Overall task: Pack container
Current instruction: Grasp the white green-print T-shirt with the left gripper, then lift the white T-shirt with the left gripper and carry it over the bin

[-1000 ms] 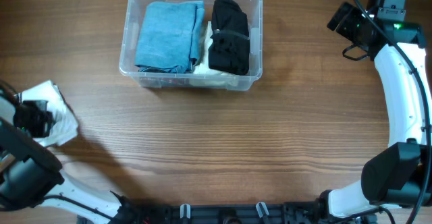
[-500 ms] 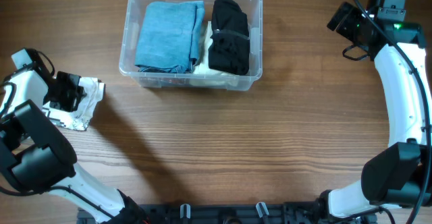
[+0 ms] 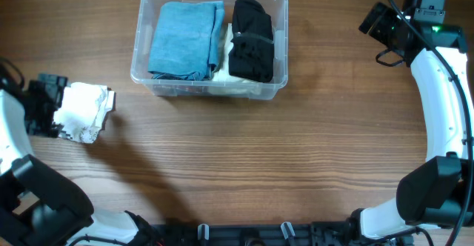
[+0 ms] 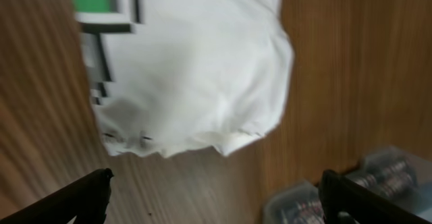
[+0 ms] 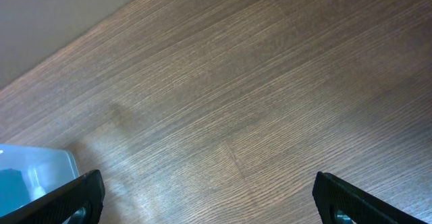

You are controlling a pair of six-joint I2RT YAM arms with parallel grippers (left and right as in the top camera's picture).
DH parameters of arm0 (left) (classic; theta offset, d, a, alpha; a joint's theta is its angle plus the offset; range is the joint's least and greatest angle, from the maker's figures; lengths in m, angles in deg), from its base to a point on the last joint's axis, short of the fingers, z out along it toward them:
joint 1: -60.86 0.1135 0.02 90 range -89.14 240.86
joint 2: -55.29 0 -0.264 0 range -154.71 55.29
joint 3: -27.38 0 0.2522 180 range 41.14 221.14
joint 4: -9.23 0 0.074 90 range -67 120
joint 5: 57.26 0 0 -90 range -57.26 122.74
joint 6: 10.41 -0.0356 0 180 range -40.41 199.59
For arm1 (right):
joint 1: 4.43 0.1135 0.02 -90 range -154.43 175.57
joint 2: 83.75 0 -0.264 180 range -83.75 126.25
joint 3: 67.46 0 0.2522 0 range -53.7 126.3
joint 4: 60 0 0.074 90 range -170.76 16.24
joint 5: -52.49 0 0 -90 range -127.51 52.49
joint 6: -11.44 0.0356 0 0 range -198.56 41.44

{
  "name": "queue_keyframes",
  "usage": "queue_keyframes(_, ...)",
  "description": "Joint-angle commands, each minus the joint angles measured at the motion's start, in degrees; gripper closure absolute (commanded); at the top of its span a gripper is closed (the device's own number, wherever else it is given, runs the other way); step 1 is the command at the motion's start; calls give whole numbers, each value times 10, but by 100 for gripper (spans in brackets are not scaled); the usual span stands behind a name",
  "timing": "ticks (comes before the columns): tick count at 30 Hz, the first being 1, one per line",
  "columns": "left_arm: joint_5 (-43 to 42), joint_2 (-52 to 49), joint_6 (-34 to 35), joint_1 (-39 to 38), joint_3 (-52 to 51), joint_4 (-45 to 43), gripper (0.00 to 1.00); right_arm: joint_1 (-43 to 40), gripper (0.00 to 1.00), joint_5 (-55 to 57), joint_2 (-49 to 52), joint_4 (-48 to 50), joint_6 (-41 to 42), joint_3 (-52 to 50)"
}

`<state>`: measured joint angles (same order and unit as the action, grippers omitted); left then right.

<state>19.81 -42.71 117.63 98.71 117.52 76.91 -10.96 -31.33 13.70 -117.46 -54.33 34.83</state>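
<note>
The left end effector [image 4: 216,200] has its fingers spread wide, with a crumpled white cloth [image 3: 83,109] lying unclamped on the desk [image 3: 296,150] just ahead of them. The right end effector [image 5: 209,200] is also spread apart above the desk. The container [image 3: 209,89] sits between the two, well apart from each, holding a blue cloth [image 3: 184,40] and a black cloth [image 3: 252,42].

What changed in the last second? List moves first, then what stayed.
The left tool carried the white cloth rightward toward the container, then opened and let it go on the table. The right tool stayed open and parked; the blue cloth and black cloth inside did not shift.
</note>
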Motion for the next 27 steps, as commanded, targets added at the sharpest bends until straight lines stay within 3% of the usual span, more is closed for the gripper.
queue_keyframes(1, 32, -7, -5, 46, 3, 21, 0, 1, 0, -3, 6, 2, 6, -2)
queue_keyframes(8, 23, -23, -8, 103, -45, -24, 0, 1, 0, -3, 6, 2, 6, -2)
queue_keyframes(14, -74, -23, -94, 112, -124, -166, 3, 1, 0, -3, 6, 2, 6, -2)
queue_keyframes(27, -81, -55, -120, 112, -164, -227, 5, 1, 0, -3, 6, 2, 6, -2)
